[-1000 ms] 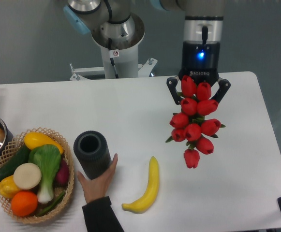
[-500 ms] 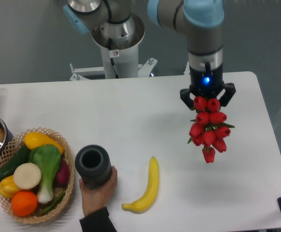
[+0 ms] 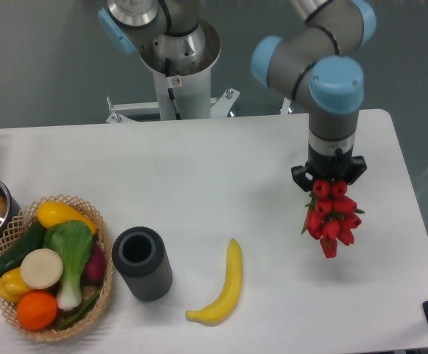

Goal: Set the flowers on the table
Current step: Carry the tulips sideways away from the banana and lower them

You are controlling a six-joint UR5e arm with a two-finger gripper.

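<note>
Here the gripper (image 3: 329, 177) is clenched on the flowers (image 3: 331, 217) — a bunch of red tulips hanging heads-down over the right side of the white table (image 3: 221, 169), whether touching it I cannot tell. Well to the left lie a yellow banana (image 3: 222, 286), a dark ribbed cylinder (image 3: 141, 262) standing upright, and a wicker basket (image 3: 104, 284) of vegetables.
</note>
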